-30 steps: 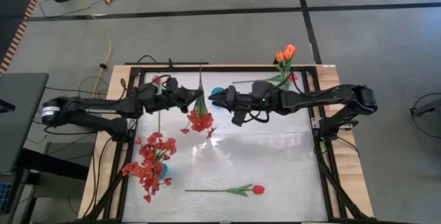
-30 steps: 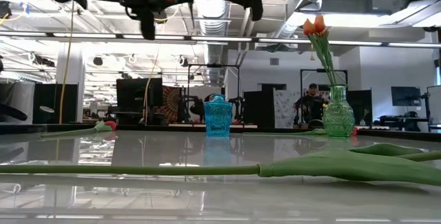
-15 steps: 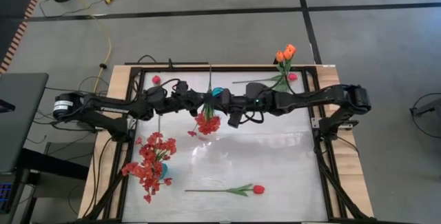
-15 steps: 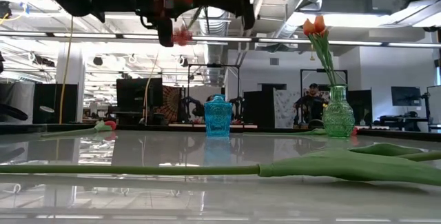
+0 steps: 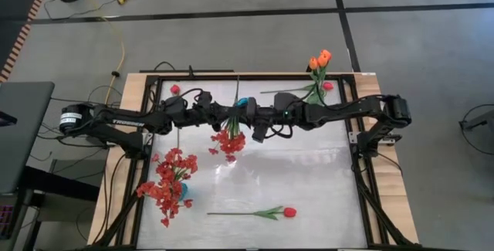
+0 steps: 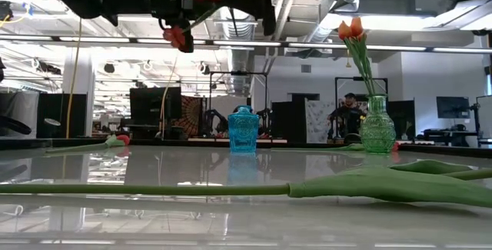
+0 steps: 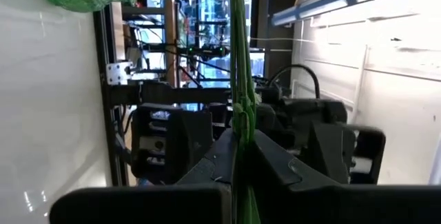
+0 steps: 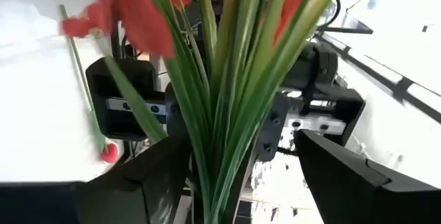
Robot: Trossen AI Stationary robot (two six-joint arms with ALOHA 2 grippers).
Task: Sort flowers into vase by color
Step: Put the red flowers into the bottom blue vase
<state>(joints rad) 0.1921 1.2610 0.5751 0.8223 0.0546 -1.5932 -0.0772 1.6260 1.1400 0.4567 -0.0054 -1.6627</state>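
Handover above far-centre tabletop. Left hand clamped on stem of red spray; right hand has fingers apart around same stem, just beside left. Risk: if left lets go before right closes, spray drops, or blossom-heavy end tips it. Spray: thin green stem bundle, bushy small red blossoms, held high over blue vase.

A red spray hangs in mid-air between the two arms, its green stem running roughly level toward the far edge. Orange tulips stand upright in the green vase. A bushy red bunch fills another vase. One red tulip lies flat on the counter near its front edge.
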